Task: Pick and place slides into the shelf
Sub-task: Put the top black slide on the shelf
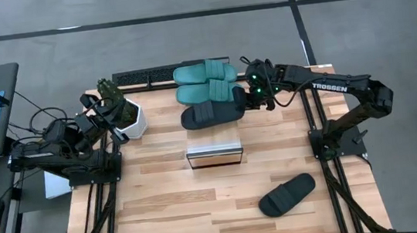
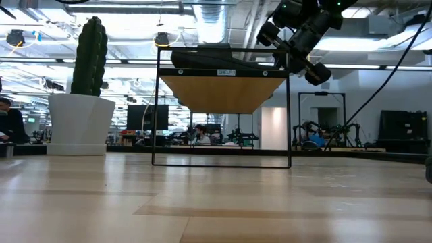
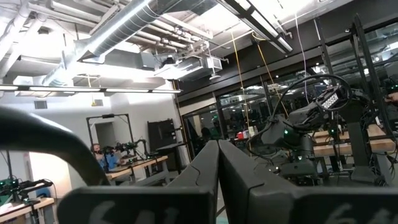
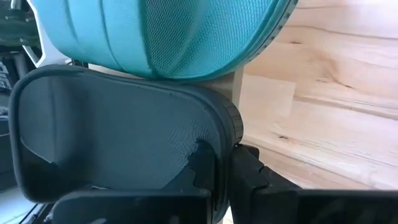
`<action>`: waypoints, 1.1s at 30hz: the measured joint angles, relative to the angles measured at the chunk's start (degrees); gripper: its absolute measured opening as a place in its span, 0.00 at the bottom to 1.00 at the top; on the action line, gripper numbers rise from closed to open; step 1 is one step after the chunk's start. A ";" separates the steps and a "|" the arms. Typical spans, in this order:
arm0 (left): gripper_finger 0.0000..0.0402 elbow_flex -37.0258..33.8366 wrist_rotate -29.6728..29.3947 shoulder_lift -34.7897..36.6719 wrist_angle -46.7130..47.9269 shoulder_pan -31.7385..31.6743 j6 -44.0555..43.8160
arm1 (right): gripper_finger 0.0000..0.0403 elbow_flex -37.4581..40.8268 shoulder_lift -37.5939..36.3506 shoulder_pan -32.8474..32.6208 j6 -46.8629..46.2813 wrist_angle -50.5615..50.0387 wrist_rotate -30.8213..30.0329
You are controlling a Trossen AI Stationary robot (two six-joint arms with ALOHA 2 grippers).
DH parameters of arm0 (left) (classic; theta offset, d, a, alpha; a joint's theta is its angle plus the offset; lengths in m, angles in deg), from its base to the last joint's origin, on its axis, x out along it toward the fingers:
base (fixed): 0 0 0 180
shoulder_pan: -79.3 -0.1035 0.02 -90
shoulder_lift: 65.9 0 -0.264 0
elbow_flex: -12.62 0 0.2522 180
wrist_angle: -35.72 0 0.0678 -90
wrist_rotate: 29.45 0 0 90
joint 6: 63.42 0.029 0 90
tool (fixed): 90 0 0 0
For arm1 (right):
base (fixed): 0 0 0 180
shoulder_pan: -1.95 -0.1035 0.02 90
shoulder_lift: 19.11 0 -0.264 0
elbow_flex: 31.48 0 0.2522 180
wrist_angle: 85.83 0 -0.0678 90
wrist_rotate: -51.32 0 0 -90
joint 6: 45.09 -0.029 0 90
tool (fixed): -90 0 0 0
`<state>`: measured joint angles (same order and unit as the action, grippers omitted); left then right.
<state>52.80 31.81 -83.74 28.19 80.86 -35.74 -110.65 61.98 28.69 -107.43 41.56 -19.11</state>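
Observation:
The shelf runs from near to far at mid-table; in the low view, the shelf shows from below. Two teal slides lie across its far part. One black slide lies across it just nearer, with my right gripper shut on its right end. In the right wrist view, that black slide sits next to a teal one. The other black slide lies flat on the table, near right. My left gripper waits shut by the plant, fingers closed. My right gripper pinches the raised rim at the black slide's right end. One finger is over the footbed and the other is outside. The fingers come from the table's right, slanting down, along the slide's length. The slide lies level across the shelf top.
A cactus in a white pot stands on the table's left side, close to my left arm; the same pot shows in the low view. A black strip lies along the far edge. Bare shelf top lies nearer than the black slide.

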 joint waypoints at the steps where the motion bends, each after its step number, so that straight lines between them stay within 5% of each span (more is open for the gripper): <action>1: 0.00 0.00 0.00 0.00 0.01 0.01 0.00 | 0.02 0.00 0.20 0.00 -0.02 0.03 0.07; 10: 0.00 0.00 0.02 0.01 0.24 0.01 0.00 | 0.11 0.00 4.02 -0.87 -0.09 0.83 1.32; 33: 0.00 -0.01 -0.08 0.02 1.44 0.01 -0.81 | 0.13 0.00 3.99 0.07 0.87 3.00 -1.61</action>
<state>52.79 31.73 -83.73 29.63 80.87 -36.55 -110.65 65.97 28.76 -106.56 44.55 -20.72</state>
